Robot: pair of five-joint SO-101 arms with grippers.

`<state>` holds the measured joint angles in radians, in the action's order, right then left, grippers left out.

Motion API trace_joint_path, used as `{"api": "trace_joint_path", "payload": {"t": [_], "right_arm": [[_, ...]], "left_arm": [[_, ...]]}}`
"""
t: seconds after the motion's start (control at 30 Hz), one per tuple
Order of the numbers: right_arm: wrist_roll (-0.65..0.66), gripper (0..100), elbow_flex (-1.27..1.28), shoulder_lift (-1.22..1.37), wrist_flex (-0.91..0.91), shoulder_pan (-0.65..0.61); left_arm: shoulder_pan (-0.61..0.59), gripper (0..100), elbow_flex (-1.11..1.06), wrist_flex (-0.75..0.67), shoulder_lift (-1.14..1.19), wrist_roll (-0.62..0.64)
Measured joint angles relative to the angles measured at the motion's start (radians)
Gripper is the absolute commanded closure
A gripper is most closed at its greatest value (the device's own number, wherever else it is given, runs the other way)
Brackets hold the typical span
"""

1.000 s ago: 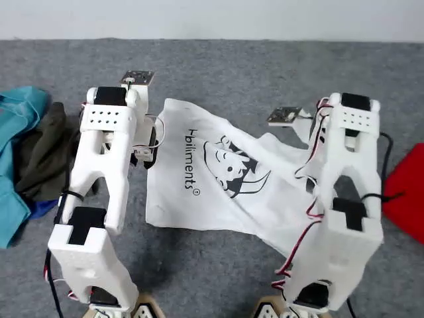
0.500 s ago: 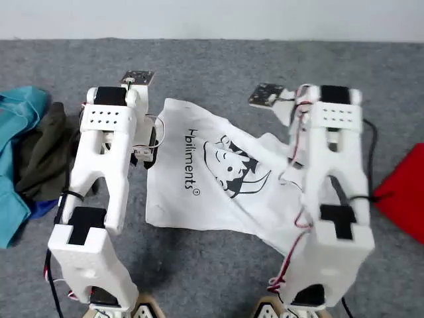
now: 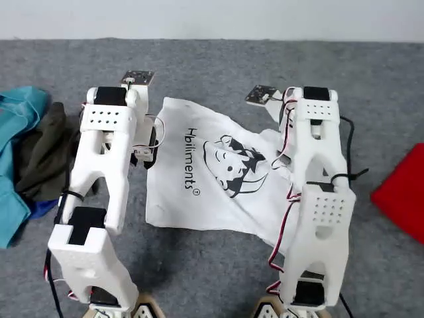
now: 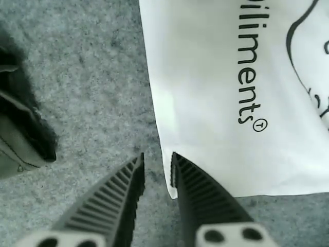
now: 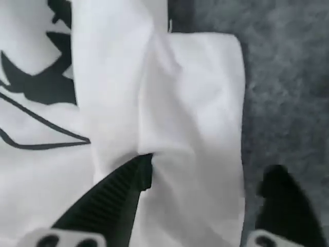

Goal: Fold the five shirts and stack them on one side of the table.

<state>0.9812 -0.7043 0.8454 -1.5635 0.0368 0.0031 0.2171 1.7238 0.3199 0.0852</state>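
Nearest us, the white shirt (image 3: 199, 192) lay print-up on the grey table (image 3: 218, 265). It was partly spread, with a flap on its right side folded in over the body, so we judged the folding barely begun. The left gripper (image 4: 156, 163) hung at the white shirt's left edge near the lower corner. Its jaws were a narrow slit apart and clasped nothing, and we took it as lined up to pinch that hem. The right gripper (image 5: 205, 188) stood over the folded flap, jaws spread wide and holding nothing. One finger was above the cloth and the other past its edge, likely placed to take the flap.

Well off the white shirt's right side lay one red shirt (image 3: 404, 192). Off its left side was a waiting heap of one teal shirt (image 3: 16, 112), one olive shirt (image 3: 40, 159) and a blue scrap (image 3: 41, 209), perhaps the fifth.
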Motion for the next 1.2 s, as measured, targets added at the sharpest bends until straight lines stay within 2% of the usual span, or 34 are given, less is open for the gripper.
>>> {"api": "trace_joint_path", "payload": {"t": [0.03, 0.23, 0.4, 0.6, 0.77, 1.03, 1.1, 1.2], "right_arm": [[0.000, 96.1, -0.023, 0.006, -0.006, 0.006], [0.000, 98.9, -0.218, 0.009, -0.032, 0.057], [0.000, 98.9, -0.439, 0.009, -0.181, 0.054], [0.000, 98.9, -0.446, -0.043, -0.193, 0.057], [0.012, 98.9, -0.176, -0.233, -0.193, 0.058], [0.221, 97.7, 0.592, -0.675, -0.193, 0.015], [0.250, 91.3, 0.778, -0.775, -0.190, -0.017], [0.244, 73.4, 0.982, -0.885, -0.140, -0.032]], "left_arm": [[0.000, 91, 0.000, 0.000, 0.000, 0.000], [0.000, 91, 0.000, 0.000, 0.000, 0.000], [0.000, 91, 0.000, 0.000, 0.000, 0.000], [0.000, 91, 0.000, 0.000, 0.000, 0.000], [0.000, 91, 0.000, 0.000, 0.000, 0.000], [0.000, 91, 0.000, 0.000, 0.000, 0.000], [0.000, 91, 0.000, 0.000, 0.000, 0.000], [0.000, 91, 0.000, 0.000, 0.000, 0.000]]}}
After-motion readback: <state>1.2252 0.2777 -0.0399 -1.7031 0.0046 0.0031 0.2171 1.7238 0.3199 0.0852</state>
